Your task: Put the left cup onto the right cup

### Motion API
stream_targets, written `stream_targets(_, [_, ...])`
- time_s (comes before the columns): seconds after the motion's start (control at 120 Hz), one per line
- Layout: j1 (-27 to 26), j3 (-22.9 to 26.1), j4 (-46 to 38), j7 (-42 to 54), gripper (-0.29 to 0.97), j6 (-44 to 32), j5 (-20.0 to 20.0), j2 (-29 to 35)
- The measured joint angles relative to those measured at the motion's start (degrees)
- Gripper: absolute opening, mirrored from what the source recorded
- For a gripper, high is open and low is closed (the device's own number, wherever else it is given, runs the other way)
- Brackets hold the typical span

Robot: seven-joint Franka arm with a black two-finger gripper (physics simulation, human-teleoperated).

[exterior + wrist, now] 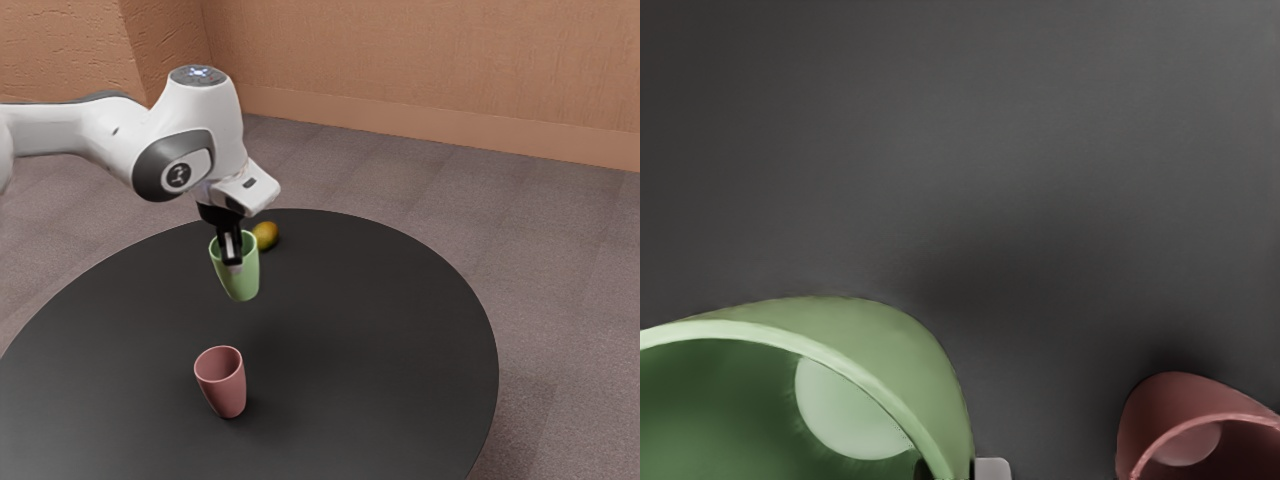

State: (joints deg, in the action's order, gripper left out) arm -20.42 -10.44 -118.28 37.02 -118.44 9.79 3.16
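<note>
Green cup (240, 278) aloft, gripper (233, 252) clamped on its rim, pink cup (222, 385) apart

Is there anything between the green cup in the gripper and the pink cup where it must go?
Nothing visible. The green cup hangs in the gripper above the table, and only bare surface separates it from the upright pink cup. The yellow fruit lies behind it, off that path.

surface: round black table (400, 330) | on it: pink cup (221, 380) upright; yellowish fruit (266, 235) near far edge
</note>
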Motion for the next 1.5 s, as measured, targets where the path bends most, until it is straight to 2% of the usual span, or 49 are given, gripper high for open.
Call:
stream_targets(0.2, [-3.8, 2.67, -3.67, -3.03, -0.11, 3.98, 1.42, 5.3])
stream_targets(0.725, [-2.88, 4.91, -8.75, -12.04, -0.11, 13.22, 0.29, 9.22])
stream_targets(1.1, [-3.43, 5.43, -9.07, -16.74, -0.11, 14.32, -0.07, 7.38])
stream_targets(1.5, [-4.29, 5.48, -6.14, -19.23, -0.11, 14.61, 2.5, 4.41])
